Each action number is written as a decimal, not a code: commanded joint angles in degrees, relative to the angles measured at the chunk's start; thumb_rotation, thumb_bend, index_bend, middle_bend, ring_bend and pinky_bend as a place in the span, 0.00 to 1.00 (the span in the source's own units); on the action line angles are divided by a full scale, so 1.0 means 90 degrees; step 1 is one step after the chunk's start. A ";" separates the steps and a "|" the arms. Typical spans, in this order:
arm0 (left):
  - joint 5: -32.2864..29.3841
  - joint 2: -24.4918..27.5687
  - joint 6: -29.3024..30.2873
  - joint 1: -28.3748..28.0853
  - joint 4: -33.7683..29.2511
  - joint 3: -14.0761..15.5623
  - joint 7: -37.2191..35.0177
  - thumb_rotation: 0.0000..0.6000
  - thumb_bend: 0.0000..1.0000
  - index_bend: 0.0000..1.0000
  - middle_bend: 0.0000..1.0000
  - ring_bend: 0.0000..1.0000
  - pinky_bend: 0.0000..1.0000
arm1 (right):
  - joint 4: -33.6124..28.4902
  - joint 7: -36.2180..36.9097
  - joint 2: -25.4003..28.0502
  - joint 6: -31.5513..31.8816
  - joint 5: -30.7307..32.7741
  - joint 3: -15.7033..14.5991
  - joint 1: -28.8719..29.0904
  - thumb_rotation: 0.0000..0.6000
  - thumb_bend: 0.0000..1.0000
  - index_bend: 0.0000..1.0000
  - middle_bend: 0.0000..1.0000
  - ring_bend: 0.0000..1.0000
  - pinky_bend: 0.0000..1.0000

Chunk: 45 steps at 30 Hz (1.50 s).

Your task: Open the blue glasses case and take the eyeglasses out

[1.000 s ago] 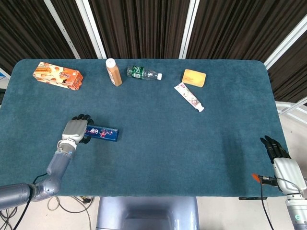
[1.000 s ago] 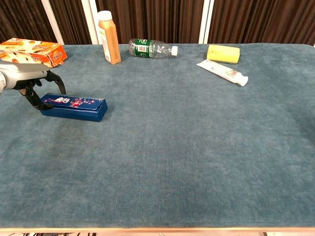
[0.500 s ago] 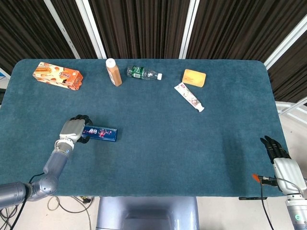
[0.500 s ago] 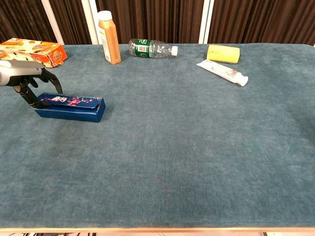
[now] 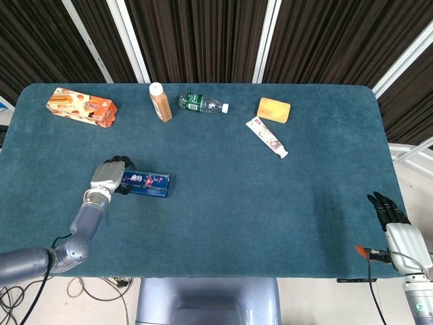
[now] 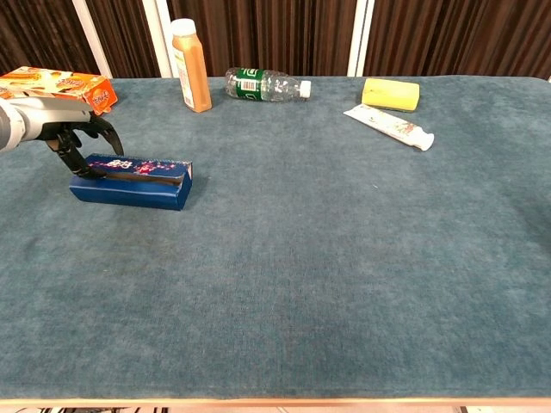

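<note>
The blue glasses case (image 5: 145, 183) (image 6: 133, 181) lies flat on the left part of the green table, long side across. Its patterned lid is lifted a little along one edge. My left hand (image 5: 109, 175) (image 6: 73, 142) grips the case's left end, dark fingers curled over the lid. The eyeglasses are hidden inside. My right hand (image 5: 396, 220) hangs off the table's right edge, far from the case, fingers straight and holding nothing; the chest view does not show it.
Along the far edge sit an orange snack box (image 5: 81, 107), an orange juice bottle (image 5: 160, 102), a lying clear water bottle (image 5: 202, 103), a yellow sponge (image 5: 273, 110) and a white tube (image 5: 266, 137).
The case has shifted slightly right and its lid has risen a crack. My left hand moved with it and stays on its left end. The right hand has not moved.
</note>
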 commanded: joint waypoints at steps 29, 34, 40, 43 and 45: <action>-0.0010 -0.0758 0.0260 -0.0227 0.1292 0.0035 0.0220 1.00 0.35 0.23 0.12 0.04 0.13 | -0.0013 -0.0016 -0.0004 0.0002 0.0044 0.0010 -0.0011 1.00 0.16 0.00 0.00 0.00 0.19; 0.0096 -0.0927 0.0334 -0.0260 0.1618 -0.0029 0.0263 1.00 0.35 0.23 0.12 0.04 0.13 | -0.0029 -0.0010 0.0002 -0.0011 0.0065 0.0010 -0.0014 1.00 0.16 0.00 0.00 0.00 0.19; 0.0337 -0.1119 0.0576 -0.0215 0.1935 -0.0258 0.0047 1.00 0.35 0.23 0.12 0.04 0.13 | -0.0052 0.0009 0.0016 -0.0036 0.0101 0.0012 -0.0014 1.00 0.16 0.00 0.00 0.00 0.19; 0.0441 -0.1159 0.0699 -0.0167 0.2016 -0.0315 -0.0011 1.00 0.35 0.23 0.12 0.04 0.13 | -0.0065 0.0019 0.0025 -0.0040 0.0105 0.0008 -0.0018 1.00 0.16 0.00 0.00 0.00 0.19; 0.0486 -0.1173 0.0790 -0.0123 0.2049 -0.0371 -0.0046 1.00 0.35 0.23 0.13 0.04 0.13 | -0.0069 0.0020 0.0032 -0.0035 0.0100 0.0007 -0.0021 1.00 0.16 0.00 0.00 0.00 0.19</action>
